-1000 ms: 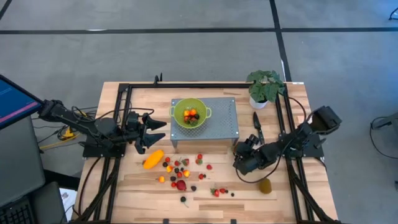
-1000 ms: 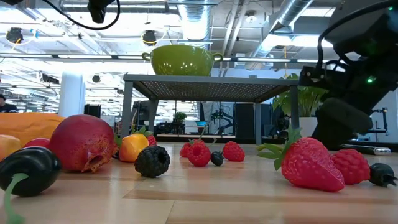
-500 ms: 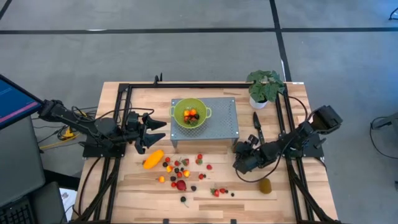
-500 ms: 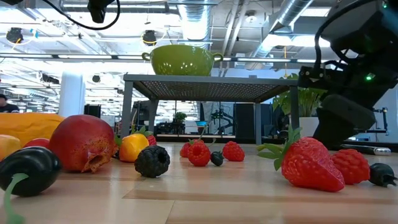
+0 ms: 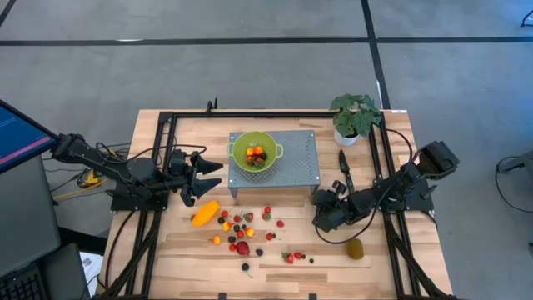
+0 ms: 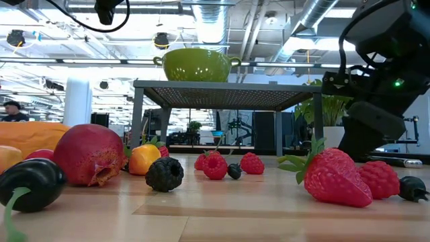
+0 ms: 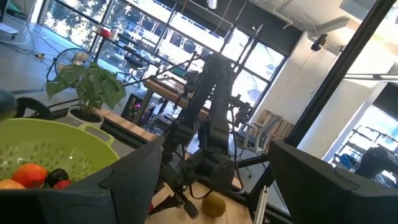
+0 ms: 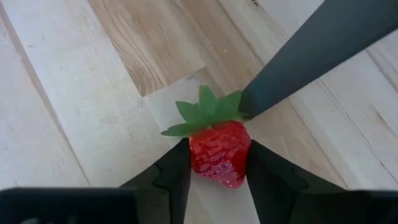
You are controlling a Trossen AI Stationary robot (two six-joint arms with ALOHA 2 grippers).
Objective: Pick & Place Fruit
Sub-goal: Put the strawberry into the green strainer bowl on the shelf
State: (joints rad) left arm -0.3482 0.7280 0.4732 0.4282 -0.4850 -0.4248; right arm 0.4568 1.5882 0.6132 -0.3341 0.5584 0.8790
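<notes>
Strawberry (image 8: pixel 219 151) pinched on the table (image 5: pixel 333 258).
Right gripper (image 8: pixel 217 168) clamped its 2 fingers (image 8: pixel 171 174) on the berry; left gripper (image 5: pixel 215 167) hung apart, farther off.

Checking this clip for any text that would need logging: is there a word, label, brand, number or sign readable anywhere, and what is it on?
No readable text in any view.
Monitor at the table's left edge: lit screen, nothing on it can be read.
Green colander, strawberry between the right gripper's fingers, potted plant: no labels or marks.
Room behind the table in the low view: no sign legible.
</notes>
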